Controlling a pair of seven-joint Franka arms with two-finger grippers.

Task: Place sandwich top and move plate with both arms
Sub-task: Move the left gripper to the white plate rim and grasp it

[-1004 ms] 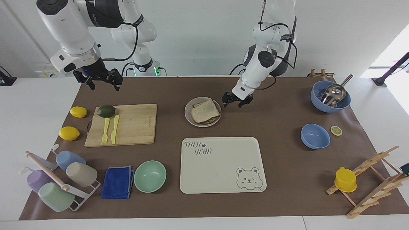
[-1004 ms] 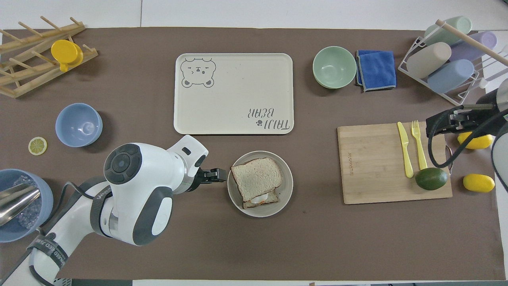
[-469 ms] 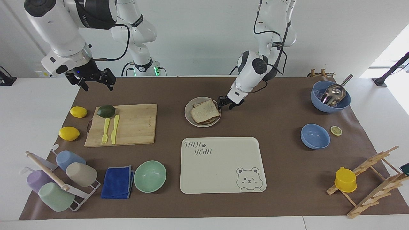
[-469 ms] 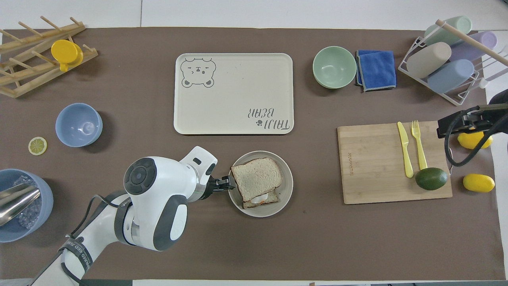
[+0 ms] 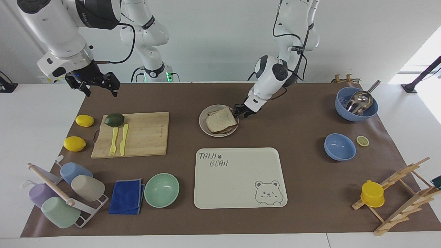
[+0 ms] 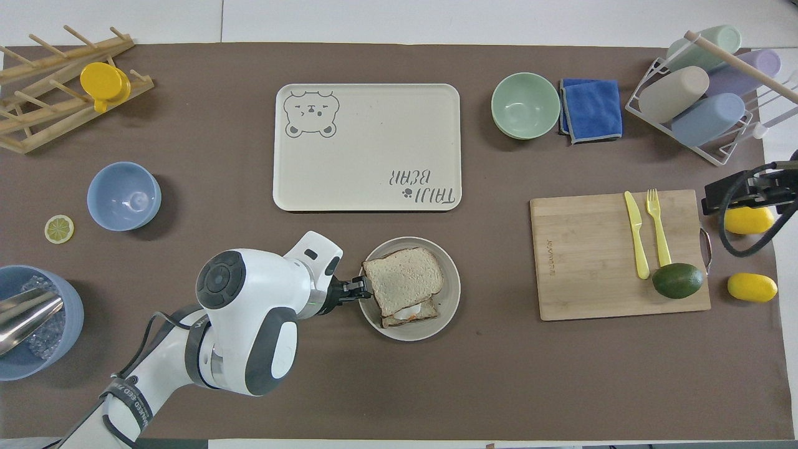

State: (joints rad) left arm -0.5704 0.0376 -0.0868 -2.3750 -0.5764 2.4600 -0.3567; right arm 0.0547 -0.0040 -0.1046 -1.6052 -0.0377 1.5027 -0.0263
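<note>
The sandwich top (image 5: 221,120) already lies on the plate (image 5: 204,125). The left gripper (image 5: 240,111) meets the rim, jaw state unclear; the right gripper (image 5: 92,85) hangs spread, well apart. Moving remains.

You have the plate (image 5: 203,126) at the middle of the brown mat (image 5: 296,113), with the sandwich top (image 5: 221,120) lying on the other slice in it. Your left gripper (image 5: 238,112) is down at the plate's rim on the left arm's side, right against it. Your right gripper (image 5: 92,85) hangs open in the air over the mat's edge at the right arm's end, above the cutting board (image 5: 144,134) and the lemons (image 5: 84,120). The bear tray (image 5: 237,186) lies farther from the robots than the plate.
</note>
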